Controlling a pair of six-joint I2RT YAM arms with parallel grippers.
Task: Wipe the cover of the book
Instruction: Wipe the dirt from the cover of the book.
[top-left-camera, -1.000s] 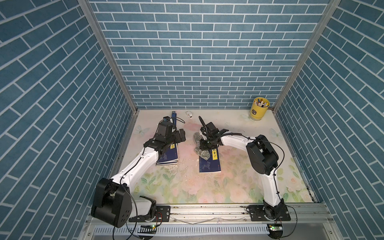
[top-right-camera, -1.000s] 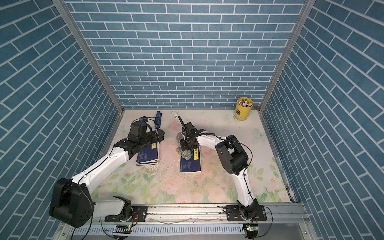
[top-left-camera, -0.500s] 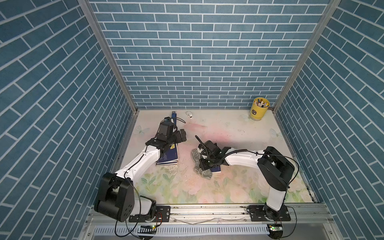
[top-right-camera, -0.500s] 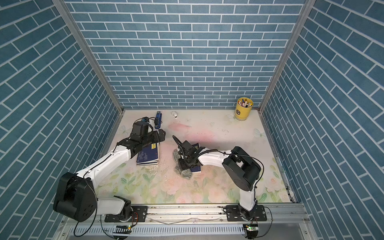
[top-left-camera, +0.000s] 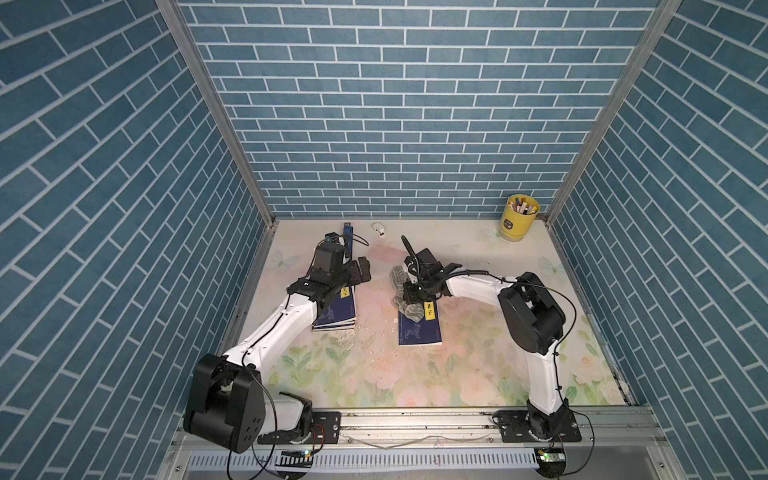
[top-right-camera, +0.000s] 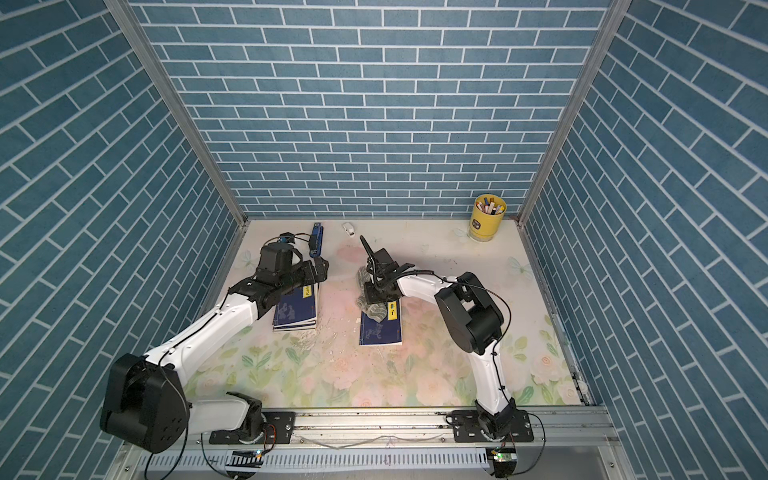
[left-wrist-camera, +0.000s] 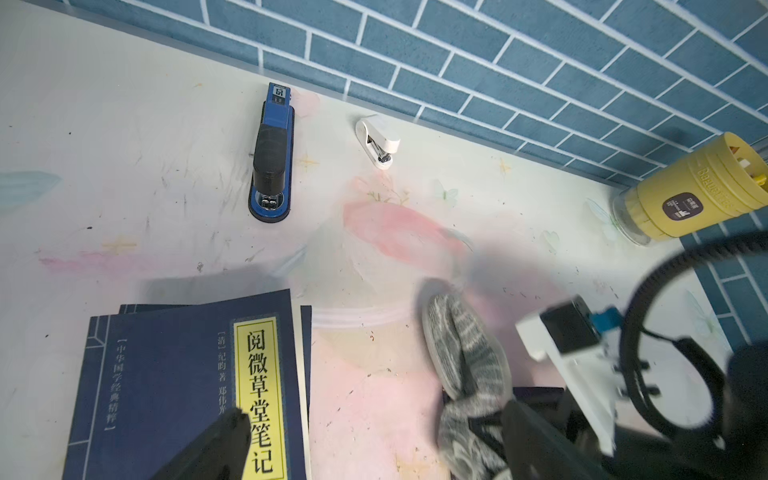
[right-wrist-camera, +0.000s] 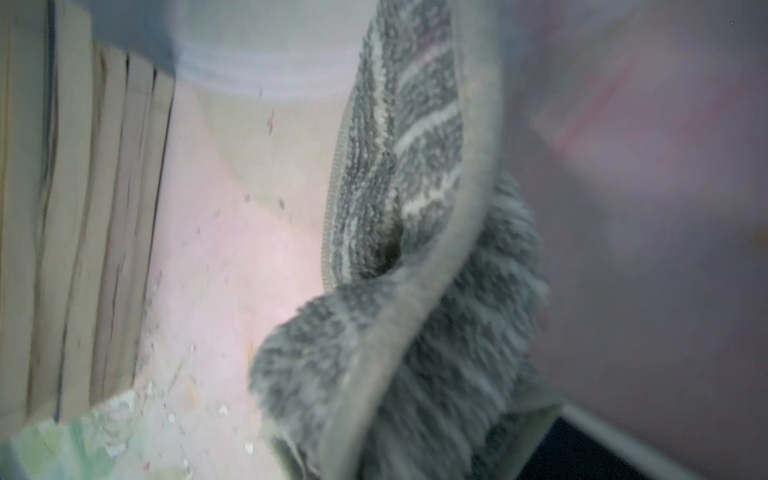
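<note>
Since half a second ago, the right gripper has swung back from the near end of the dark blue book with a yellow title strip to its far end, at frame centre. We see the pale floral table mat beneath. Left of centre lies a stack of dark blue books; the left gripper hovers over it, fingers spread apart. The right gripper is clamped on a grey striped fluffy cloth resting on the book's far edge. A yellow pen cup stands upper right; a blue stapler and small white stapler, upper centre.
</note>
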